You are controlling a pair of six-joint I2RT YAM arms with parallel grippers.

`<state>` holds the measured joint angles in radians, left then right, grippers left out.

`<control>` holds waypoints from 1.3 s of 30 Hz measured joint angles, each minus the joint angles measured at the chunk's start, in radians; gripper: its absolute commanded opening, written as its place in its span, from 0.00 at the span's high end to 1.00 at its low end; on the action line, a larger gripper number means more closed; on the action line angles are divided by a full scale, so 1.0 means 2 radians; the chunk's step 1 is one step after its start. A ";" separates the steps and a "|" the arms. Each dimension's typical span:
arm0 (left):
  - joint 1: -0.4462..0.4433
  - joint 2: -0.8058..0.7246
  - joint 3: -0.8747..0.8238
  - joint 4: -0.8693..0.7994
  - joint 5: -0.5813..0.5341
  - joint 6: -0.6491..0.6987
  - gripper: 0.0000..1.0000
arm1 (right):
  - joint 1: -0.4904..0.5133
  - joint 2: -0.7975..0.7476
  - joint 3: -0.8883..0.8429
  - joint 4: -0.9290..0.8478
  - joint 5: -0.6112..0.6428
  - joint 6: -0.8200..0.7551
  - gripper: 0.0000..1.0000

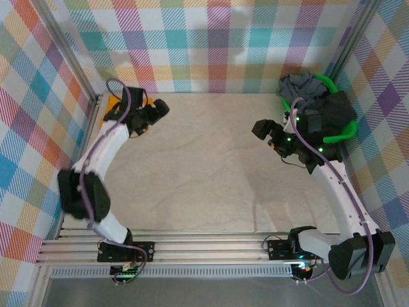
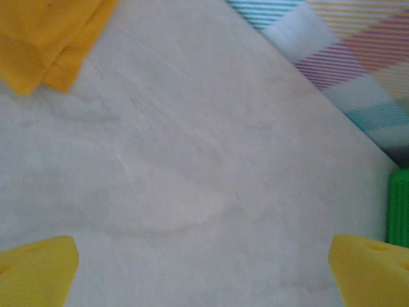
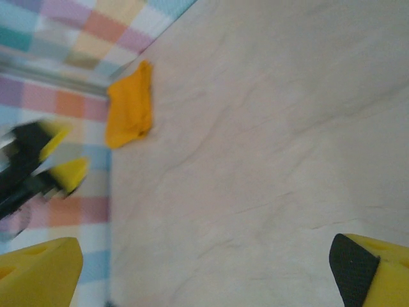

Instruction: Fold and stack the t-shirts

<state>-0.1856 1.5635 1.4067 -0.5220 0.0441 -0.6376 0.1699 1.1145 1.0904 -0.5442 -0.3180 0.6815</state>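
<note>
The mustard-orange t-shirt (image 1: 114,102) lies folded in the far left corner, partly under my left arm. It fills the upper left of the left wrist view (image 2: 45,38) and sits small by the wall in the right wrist view (image 3: 131,112). My left gripper (image 1: 160,110) hovers just right of it, open and empty (image 2: 204,275). A mid-grey t-shirt (image 1: 300,83) and a dark charcoal t-shirt (image 1: 339,110) are bunched in the basket. My right gripper (image 1: 262,130) hangs left of the basket, open with nothing between its fingers (image 3: 204,275).
The green plastic basket (image 1: 335,137) stands at the far right corner, its edge visible in the left wrist view (image 2: 399,208). Checked walls close in the table at the back and both sides. Bare beige tabletop (image 1: 204,166) spreads between the arms.
</note>
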 measured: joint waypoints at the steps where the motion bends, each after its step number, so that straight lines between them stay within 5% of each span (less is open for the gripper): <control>1: -0.012 -0.036 -0.030 0.002 -0.021 -0.003 0.00 | 0.000 -0.006 0.000 -0.012 0.029 -0.008 0.00; 6: -0.059 -0.200 -0.196 -0.029 -0.245 -0.019 0.00 | -0.002 -0.064 -0.102 0.034 0.202 -0.104 0.00; 10: -0.060 -0.290 -0.354 0.016 -0.311 0.092 0.00 | -0.004 -0.102 -0.271 0.144 0.273 -0.206 0.00; 16: 0.003 -0.338 -0.524 0.143 -0.297 0.186 0.00 | -0.036 -0.010 -0.343 0.265 0.297 -0.263 0.00; 27: 0.072 -0.031 -0.425 0.405 -0.196 0.245 0.00 | -0.076 0.198 -0.262 0.461 0.241 -0.297 0.00; 30: 0.072 -0.001 -0.399 0.444 -0.167 0.256 0.00 | -0.079 0.208 -0.257 0.494 0.224 -0.301 0.00; 35: 0.073 -0.050 -0.541 0.636 -0.145 0.266 0.00 | -0.079 0.202 -0.353 0.648 0.205 -0.309 0.00; 39: 0.072 -0.011 -0.562 0.666 -0.132 0.279 0.00 | -0.079 0.210 -0.377 0.663 0.205 -0.310 0.00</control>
<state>-0.0418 1.5406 0.2825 0.8104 -0.2207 -0.0792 0.0116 1.5337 0.3374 0.7822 0.0929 0.0616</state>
